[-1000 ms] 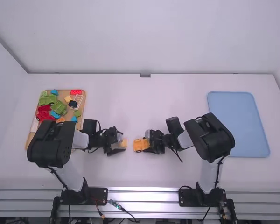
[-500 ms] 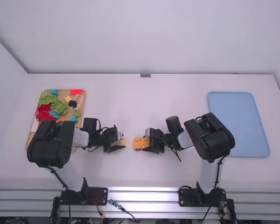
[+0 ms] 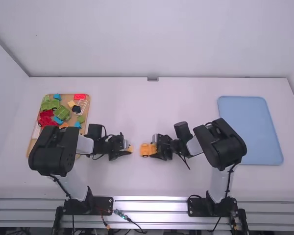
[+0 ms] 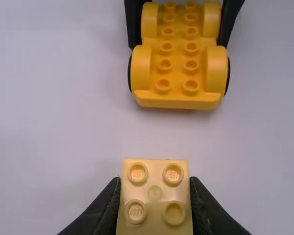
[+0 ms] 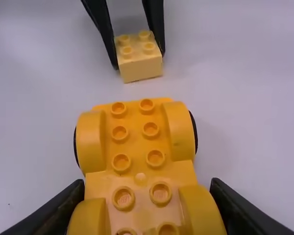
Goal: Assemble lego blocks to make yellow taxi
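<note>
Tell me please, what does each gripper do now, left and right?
Left gripper: closed on the small pale yellow block.
Right gripper: closed on the yellow car base, around its sides.

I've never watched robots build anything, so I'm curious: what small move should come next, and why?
Probably the left hand should carry its pale yellow block over the car base. The right hand holds that base, both pieces face studs up, and a gap separates them.
</note>
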Available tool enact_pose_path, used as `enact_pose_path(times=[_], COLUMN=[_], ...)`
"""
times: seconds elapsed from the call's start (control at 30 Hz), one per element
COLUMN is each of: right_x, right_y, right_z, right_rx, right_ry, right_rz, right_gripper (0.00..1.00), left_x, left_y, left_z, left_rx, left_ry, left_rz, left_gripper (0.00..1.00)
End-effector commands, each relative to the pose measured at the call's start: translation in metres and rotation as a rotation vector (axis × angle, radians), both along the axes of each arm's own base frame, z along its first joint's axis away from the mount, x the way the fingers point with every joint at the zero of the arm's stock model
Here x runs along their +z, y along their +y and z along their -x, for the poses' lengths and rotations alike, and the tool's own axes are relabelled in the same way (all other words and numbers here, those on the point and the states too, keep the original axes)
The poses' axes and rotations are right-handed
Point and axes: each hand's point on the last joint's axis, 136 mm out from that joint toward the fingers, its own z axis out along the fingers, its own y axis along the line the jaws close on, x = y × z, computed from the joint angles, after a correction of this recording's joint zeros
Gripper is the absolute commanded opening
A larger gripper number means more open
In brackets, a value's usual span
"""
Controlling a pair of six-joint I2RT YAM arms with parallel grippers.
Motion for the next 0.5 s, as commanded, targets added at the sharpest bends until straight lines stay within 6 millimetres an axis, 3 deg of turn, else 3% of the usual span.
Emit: enact_pose_path(times=[0.0,0.2,0.47], right_x=[-0.006,-0.012,-0.012], right_y=[-0.002,-0.006,-0.006], right_z=[-0.003,-0.008,-0.009], right_rx=[-0.019,-0.051,-0.052], right_ry=[0.009,0.002,0.001], right_rz=[0.021,0.057,0.057], right_gripper=[0.56,0.55,0.53], left_x=[0.002,0.024,0.036], left_y=[-0.003,-0.013,-0.029], left_z=[-0.001,-0.007,-0.013], left_rx=[-0.015,-0.055,-0.108], left_ry=[-0.016,-0.024,0.013], left_rz=[0.015,0.089,0.089], left_gripper=[0.14,0.02,0.02])
